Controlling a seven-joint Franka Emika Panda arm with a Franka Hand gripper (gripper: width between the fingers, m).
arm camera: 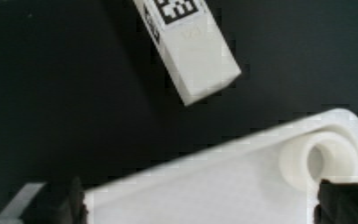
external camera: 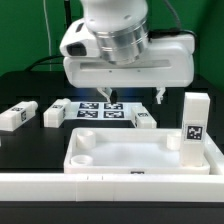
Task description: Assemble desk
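Note:
The white rimmed desk top lies flat on the black table, with round sockets in its corners. One white tagged leg stands upright at its corner on the exterior view's right. Another leg lies just behind the top, and two more legs lie at the exterior view's left. My gripper hangs open and empty above the top's far edge. In the wrist view, the gripper straddles the top's floor next to a socket, with a lying leg beyond.
The marker board lies flat behind the desk top, under the gripper. A long white rail wall runs along the front of the table. A green backdrop stands behind.

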